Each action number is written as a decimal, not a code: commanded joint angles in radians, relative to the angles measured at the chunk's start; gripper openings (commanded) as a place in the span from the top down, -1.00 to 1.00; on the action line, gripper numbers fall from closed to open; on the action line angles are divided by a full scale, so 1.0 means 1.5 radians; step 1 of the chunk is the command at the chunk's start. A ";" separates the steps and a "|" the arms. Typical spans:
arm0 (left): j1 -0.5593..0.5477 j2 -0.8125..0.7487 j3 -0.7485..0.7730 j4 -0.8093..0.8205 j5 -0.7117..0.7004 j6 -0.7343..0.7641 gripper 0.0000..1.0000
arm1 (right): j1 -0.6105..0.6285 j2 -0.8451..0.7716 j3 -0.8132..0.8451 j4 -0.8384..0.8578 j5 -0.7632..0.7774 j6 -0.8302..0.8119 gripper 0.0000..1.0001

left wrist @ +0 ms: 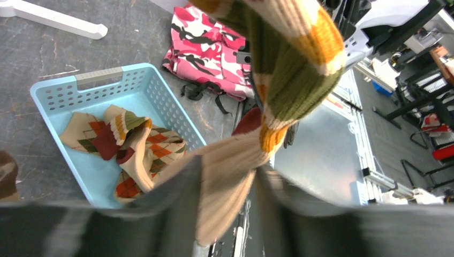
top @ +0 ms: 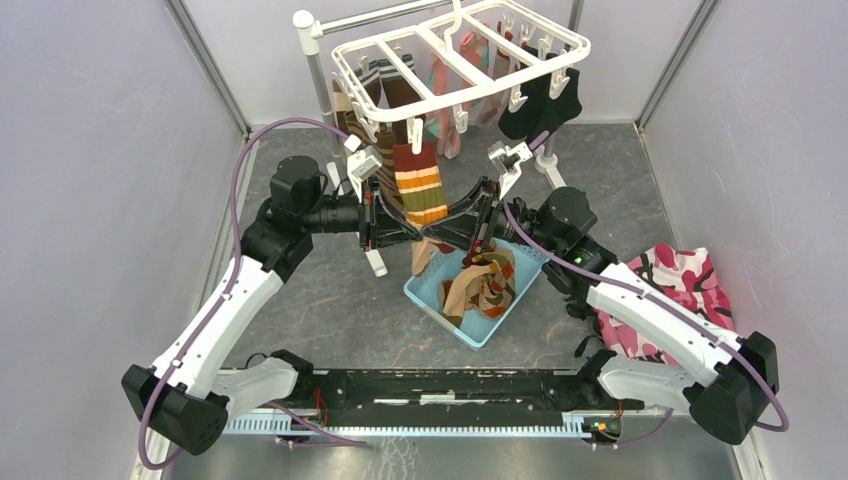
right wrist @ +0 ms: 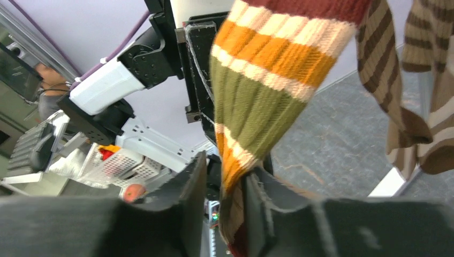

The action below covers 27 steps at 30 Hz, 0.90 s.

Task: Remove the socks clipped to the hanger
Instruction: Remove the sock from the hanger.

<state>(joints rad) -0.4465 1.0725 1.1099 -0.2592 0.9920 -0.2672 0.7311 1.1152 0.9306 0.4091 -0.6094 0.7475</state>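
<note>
Left gripper (left wrist: pixel 227 184) and right gripper (right wrist: pixel 226 184) both clamp the lower end of the orange, olive and cream banded knit sock (top: pixel 421 185), which hangs at centre frame from a small white clip (top: pixel 415 134) on the large white plastic hanger (top: pixel 578 45). A steady, straight downward pull should free the cuff without swinging the frame.

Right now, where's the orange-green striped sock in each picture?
Top external: centre, striped sock hanging from the hanger's front clip.
Left wrist: sock upper right, down into the left tool.
Right wrist: sock top centre, into the right tool.
Shared: light blue basket, top and left only.
</note>
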 commanded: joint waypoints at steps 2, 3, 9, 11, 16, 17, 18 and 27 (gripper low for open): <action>-0.009 -0.015 0.013 -0.011 -0.010 0.038 0.80 | -0.003 0.006 0.031 0.024 0.036 -0.002 -0.08; -0.012 -0.019 0.012 -0.010 -0.011 0.036 0.88 | -0.002 0.007 0.034 0.023 0.053 -0.006 -0.21; -0.030 -0.030 0.014 -0.011 -0.004 0.015 0.96 | -0.007 0.048 0.056 0.091 0.114 -0.010 -0.53; -0.033 -0.032 0.018 -0.010 0.008 0.007 0.96 | -0.015 0.074 0.056 0.159 0.101 0.029 -0.54; -0.039 -0.046 0.008 0.014 0.033 -0.018 0.96 | -0.028 0.134 0.055 0.323 0.076 0.129 -0.56; -0.040 -0.049 0.005 0.019 0.035 -0.022 0.96 | -0.028 0.143 0.057 0.351 0.076 0.142 -0.57; -0.041 -0.050 0.003 0.022 0.037 -0.025 0.96 | -0.029 0.154 0.062 0.372 0.076 0.156 -0.57; -0.052 -0.051 -0.005 0.041 0.050 -0.047 0.96 | -0.029 0.248 0.107 0.585 0.098 0.302 -0.58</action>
<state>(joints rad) -0.5140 1.0122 1.1061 -0.2497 1.0317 -0.2901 0.6891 1.4395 1.0084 1.0466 -0.4778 1.0679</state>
